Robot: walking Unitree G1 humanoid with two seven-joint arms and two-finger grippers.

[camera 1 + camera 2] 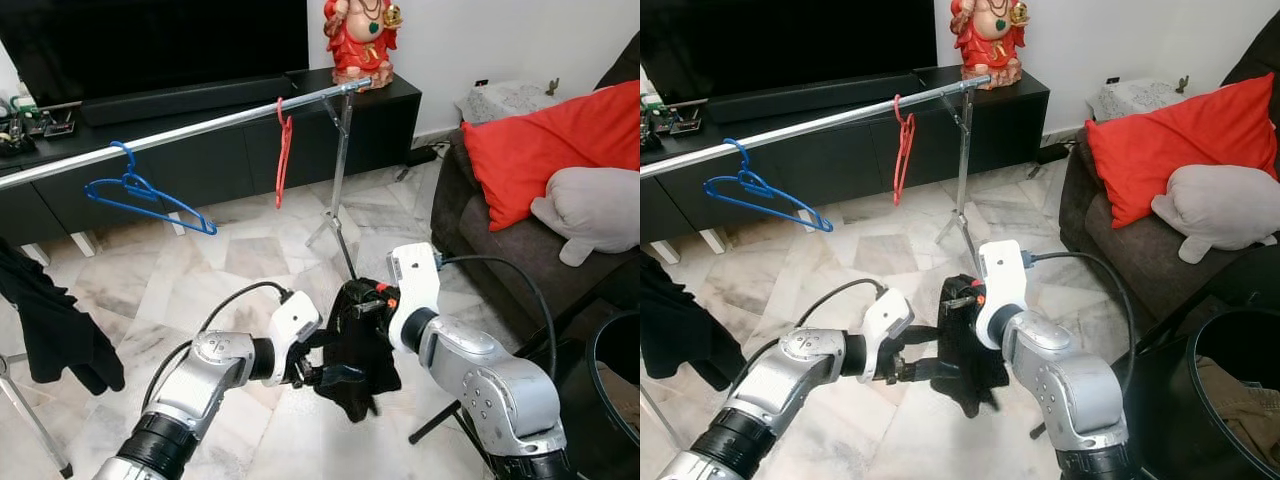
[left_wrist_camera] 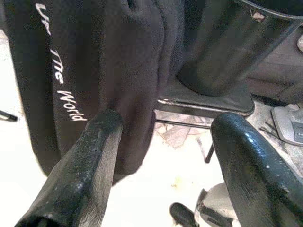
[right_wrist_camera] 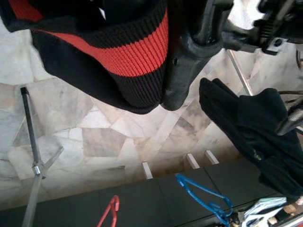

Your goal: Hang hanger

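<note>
A black garment (image 1: 355, 350) with a red-striped knit collar (image 3: 128, 56) hangs low between my arms above the floor. My right gripper (image 1: 364, 300) is shut on its top at the collar. My left gripper (image 1: 325, 368) is open at the garment's lower left side, with one finger (image 2: 90, 156) touching the cloth near white lettering and the other finger (image 2: 255, 161) apart from it. Behind runs a silver rail (image 1: 200, 125) carrying a blue hanger (image 1: 150, 195) and a red hanger (image 1: 284, 150).
The rail's stand (image 1: 338, 200) rises just behind the garment. Another black cloth (image 1: 50, 320) hangs at far left. A dark sofa with a red pillow (image 1: 550, 150) and grey plush (image 1: 590, 215) is on the right, and a black bin (image 1: 1240, 390) at lower right.
</note>
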